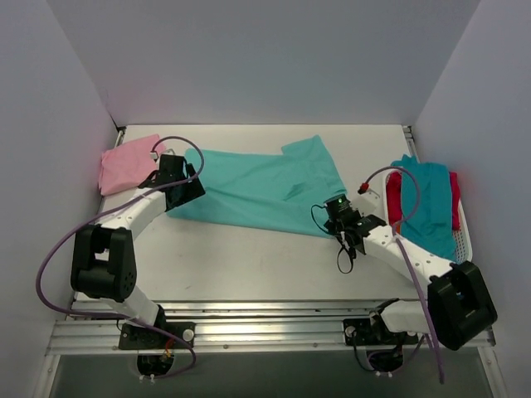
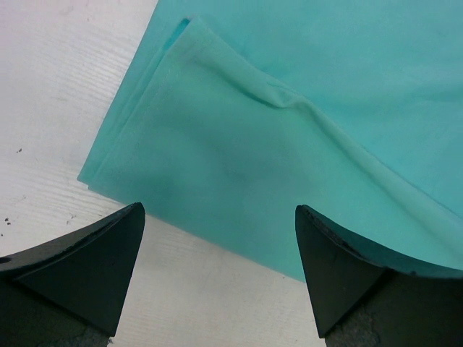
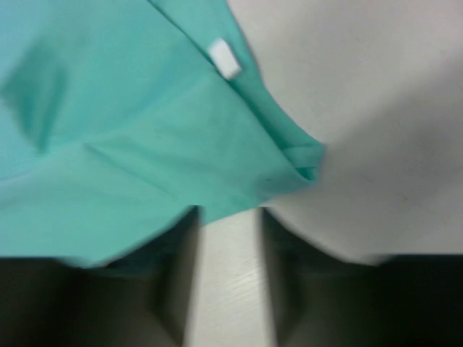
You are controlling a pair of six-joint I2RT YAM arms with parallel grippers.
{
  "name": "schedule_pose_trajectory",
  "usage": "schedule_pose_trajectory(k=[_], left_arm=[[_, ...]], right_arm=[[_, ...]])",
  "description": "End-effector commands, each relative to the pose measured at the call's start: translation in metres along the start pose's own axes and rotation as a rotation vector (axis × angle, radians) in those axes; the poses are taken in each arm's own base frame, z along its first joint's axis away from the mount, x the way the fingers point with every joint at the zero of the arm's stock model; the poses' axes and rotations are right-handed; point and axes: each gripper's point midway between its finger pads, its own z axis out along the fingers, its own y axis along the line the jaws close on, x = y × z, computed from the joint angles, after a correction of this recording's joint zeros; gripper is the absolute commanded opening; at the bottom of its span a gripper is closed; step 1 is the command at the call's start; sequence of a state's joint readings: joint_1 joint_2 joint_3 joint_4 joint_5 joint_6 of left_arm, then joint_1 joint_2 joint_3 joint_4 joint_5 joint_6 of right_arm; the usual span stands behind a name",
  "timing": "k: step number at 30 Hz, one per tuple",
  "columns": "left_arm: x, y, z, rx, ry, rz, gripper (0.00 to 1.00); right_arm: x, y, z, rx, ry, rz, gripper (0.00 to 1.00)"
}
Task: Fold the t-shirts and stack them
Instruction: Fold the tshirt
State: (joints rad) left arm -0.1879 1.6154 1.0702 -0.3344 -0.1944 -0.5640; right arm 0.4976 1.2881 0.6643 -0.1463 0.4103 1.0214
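Note:
A mint-teal t-shirt (image 1: 265,186) lies folded lengthwise across the middle of the table. My left gripper (image 1: 184,192) is open and empty over the shirt's left end. In the left wrist view its fingers straddle the near hem (image 2: 217,210) of the mint shirt (image 2: 289,108). My right gripper (image 1: 336,217) is at the shirt's near right corner. In the blurred right wrist view it stands a little open (image 3: 228,213), bare table between the fingers, the shirt's edge (image 3: 130,144) just ahead. A white neck label (image 3: 224,58) shows there.
A folded light pink shirt (image 1: 126,164) lies at the far left, behind the left gripper. A white basket (image 1: 466,242) at the right holds a darker teal-blue shirt (image 1: 427,203) over a red one (image 1: 393,207). Walls close the back and sides.

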Motion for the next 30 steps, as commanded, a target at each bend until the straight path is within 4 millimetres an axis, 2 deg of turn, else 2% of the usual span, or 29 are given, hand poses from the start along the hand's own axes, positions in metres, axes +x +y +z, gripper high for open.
schedule_pose_trajectory(k=[1,2,3,4,5,6,7,8,9,10,11,12,13,14,16,17,19,20,22,23,24,25,27,30], left_arm=[[-0.044,-0.023,-0.014,0.055,-0.096,-0.01,0.94],[-0.056,-0.03,-0.02,0.071,-0.114,-0.015,0.94],[-0.061,-0.034,-0.021,0.082,-0.122,-0.016,0.94],[-0.067,-0.037,-0.023,0.088,-0.131,-0.017,0.94],[-0.082,-0.045,-0.028,0.11,-0.158,-0.026,0.94],[-0.087,-0.044,-0.024,0.106,-0.156,-0.033,0.94],[-0.093,-0.047,-0.023,0.112,-0.159,-0.04,0.94],[-0.107,-0.054,-0.027,0.132,-0.181,-0.052,0.94],[-0.109,-0.054,-0.02,0.137,-0.167,-0.058,0.94],[-0.112,-0.056,-0.019,0.144,-0.164,-0.061,0.94],[-0.115,-0.058,-0.018,0.146,-0.16,-0.063,0.94],[-0.121,-0.061,-0.016,0.158,-0.162,-0.066,0.94],[-0.122,-0.061,-0.015,0.162,-0.161,-0.066,0.94],[-0.123,-0.062,-0.014,0.167,-0.163,-0.066,0.94],[-0.123,-0.06,-0.012,0.168,-0.166,-0.062,0.94],[-0.123,-0.059,-0.011,0.169,-0.169,-0.06,0.94],[-0.121,-0.055,-0.008,0.163,-0.165,-0.05,0.94],[-0.12,-0.053,-0.007,0.159,-0.166,-0.047,0.94],[-0.119,-0.05,-0.006,0.154,-0.167,-0.039,0.94],[-0.118,-0.046,-0.004,0.145,-0.17,-0.036,0.94],[-0.118,-0.045,-0.004,0.146,-0.173,-0.034,0.94],[-0.117,-0.043,-0.002,0.142,-0.173,-0.032,0.94],[-0.117,-0.04,0.0,0.139,-0.176,-0.036,0.94],[-0.12,-0.041,0.003,0.145,-0.179,-0.041,0.94]], right_arm=[[-0.062,0.037,-0.042,-0.102,-0.15,-0.001,0.49],[-0.079,0.048,-0.051,-0.135,-0.197,0.009,0.64],[-0.1,0.066,-0.064,-0.183,-0.24,0.03,0.74],[-0.112,0.076,-0.067,-0.201,-0.271,-0.004,0.81],[-0.12,0.091,-0.059,-0.22,-0.277,-0.013,0.84],[-0.129,0.102,-0.056,-0.224,-0.283,-0.026,0.85],[-0.153,0.128,-0.065,-0.26,-0.317,-0.015,0.85],[-0.147,0.14,-0.038,-0.221,-0.294,-0.098,0.85],[-0.157,0.147,-0.025,-0.206,-0.284,-0.105,0.85],[-0.184,0.17,-0.028,-0.227,-0.308,-0.088,0.85],[-0.173,0.175,0.013,-0.178,-0.257,-0.157,0.85],[-0.184,0.177,0.03,-0.171,-0.245,-0.157,0.86],[-0.21,0.198,0.031,-0.204,-0.277,-0.141,0.86],[-0.2,0.197,0.071,-0.159,-0.241,-0.203,0.86],[-0.216,0.193,0.1,-0.11,-0.249,-0.221,0.86],[-0.224,0.2,0.121,-0.096,-0.26,-0.221,0.86],[-0.238,0.194,0.146,-0.086,-0.266,-0.213,0.86],[-0.239,0.193,0.164,-0.085,-0.259,-0.206,0.86],[-0.244,0.192,0.18,-0.097,-0.264,-0.207,0.86],[-0.239,0.184,0.198,-0.076,-0.249,-0.214,0.86],[-0.249,0.189,0.198,-0.087,-0.269,-0.211,0.86],[-0.242,0.185,0.213,-0.079,-0.25,-0.228,0.86],[-0.252,0.187,0.218,-0.086,-0.265,-0.221,0.87],[-0.25,0.187,0.231,-0.137,-0.242,-0.184,0.87]])
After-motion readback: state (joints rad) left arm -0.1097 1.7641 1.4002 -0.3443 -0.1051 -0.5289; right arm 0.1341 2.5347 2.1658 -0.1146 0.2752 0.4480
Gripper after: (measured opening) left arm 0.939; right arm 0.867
